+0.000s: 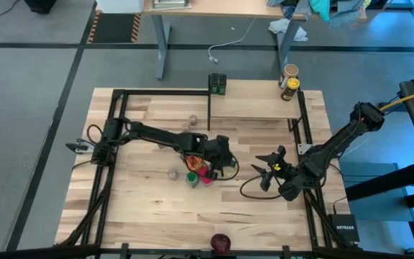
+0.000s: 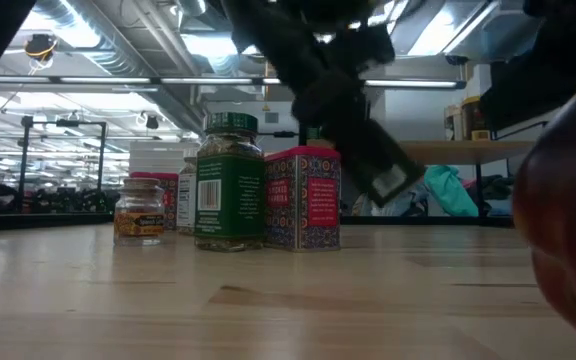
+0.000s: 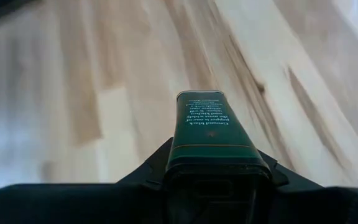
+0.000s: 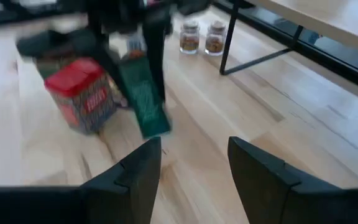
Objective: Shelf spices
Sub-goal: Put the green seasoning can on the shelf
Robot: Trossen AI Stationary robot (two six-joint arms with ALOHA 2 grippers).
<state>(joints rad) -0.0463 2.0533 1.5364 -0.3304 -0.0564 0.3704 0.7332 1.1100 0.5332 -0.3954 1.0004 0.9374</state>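
The left gripper [image 1: 225, 164] sits mid-frame in the high view, clamped on a dark green tin [image 3: 213, 134] that sticks out past its fingers. Just left of it are a pink-red box [image 1: 205, 171] and a green-lidded jar [image 1: 192, 178]. There's lots of bare tabletop [image 1: 157, 216] toward the lower left. The shelf [image 1: 254, 101] is at upper center with jars on both ends. The right gripper [image 1: 268, 171] is center-right, fingers apart, holding nothing.
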